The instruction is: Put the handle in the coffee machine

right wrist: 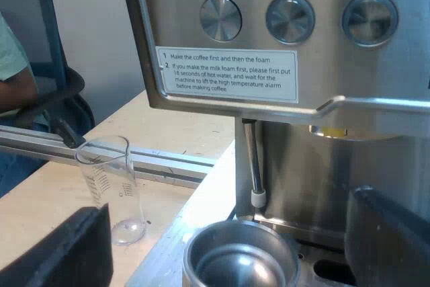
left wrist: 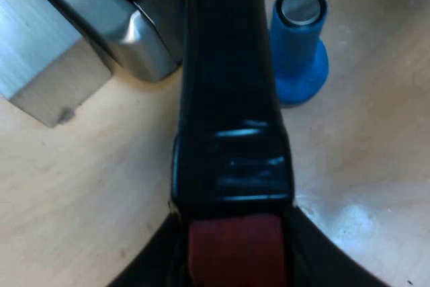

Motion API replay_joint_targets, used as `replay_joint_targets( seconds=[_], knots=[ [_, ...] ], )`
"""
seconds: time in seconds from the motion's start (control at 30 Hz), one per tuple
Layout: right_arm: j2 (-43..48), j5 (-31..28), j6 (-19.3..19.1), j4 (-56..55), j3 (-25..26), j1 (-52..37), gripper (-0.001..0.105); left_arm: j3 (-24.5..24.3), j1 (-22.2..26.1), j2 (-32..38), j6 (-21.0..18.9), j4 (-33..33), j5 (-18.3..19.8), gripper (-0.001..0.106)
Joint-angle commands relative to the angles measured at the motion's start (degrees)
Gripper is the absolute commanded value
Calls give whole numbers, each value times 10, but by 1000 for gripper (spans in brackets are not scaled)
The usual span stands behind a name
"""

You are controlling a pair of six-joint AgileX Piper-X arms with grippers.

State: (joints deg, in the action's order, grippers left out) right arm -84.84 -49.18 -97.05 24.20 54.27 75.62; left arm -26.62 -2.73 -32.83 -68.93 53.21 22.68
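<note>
Your left gripper (left wrist: 235, 268) is clamped on the holder (left wrist: 228, 92). Its black fingers (left wrist: 151, 267) press on either side of the red end (left wrist: 234, 247) of the dark handle, which runs away from the wrist toward the espresso machine (left wrist: 127, 25). Just beside the handle, the blue tamper (left wrist: 300, 45) stands upright on the counter (left wrist: 87, 199), near a corner of the machine and well in from any counter edge.

Your right gripper (right wrist: 228, 236) hangs spread wide and empty before the machine's front. Past its fingers a round metal cup (right wrist: 240, 267) sits low, under the steam wand (right wrist: 254, 166). I take it for the holder's basket, though I cannot be sure. The measuring glass (right wrist: 107, 186) stands on the counter beside an aluminium rail (right wrist: 134, 156), toward the edge where a person (right wrist: 13, 78) sits.

For this step, I judge that the basket has to come up level under the brew head and then turn to lock. Grip hard at the red end so the handle can't roll in the fingers. Lift straight, swing the handle wide of the tamper, and hold the right gripper back.
</note>
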Motion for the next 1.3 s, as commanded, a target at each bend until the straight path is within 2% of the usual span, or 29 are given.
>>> replay_joint_targets(
  seconds=[0.03, 0.27, 0.73, 1.1, 1.17, 1.3],
  knots=[
    [1, -3, -9, 0, 2, 2, 72, -10, 1, 2, -7, -32, 20, 0],
    [1, -3, -9, 0, 2, 2, 72, -10, 1, 2, -7, -34, 20, 0],
    [1, -3, -9, 0, 2, 2, 72, -10, 1, 2, -1, -34, 43, 0],
    [1, -3, -9, 0, 2, 2, 72, -9, 1, 2, 12, -34, 36, 0],
    [1, -3, -9, 0, 2, 2, 72, -9, 1, 2, 17, -34, 40, 0],
    [1, -3, -9, 0, 2, 2, 72, -9, 1, 2, 54, -34, 55, 0]
  ],
)
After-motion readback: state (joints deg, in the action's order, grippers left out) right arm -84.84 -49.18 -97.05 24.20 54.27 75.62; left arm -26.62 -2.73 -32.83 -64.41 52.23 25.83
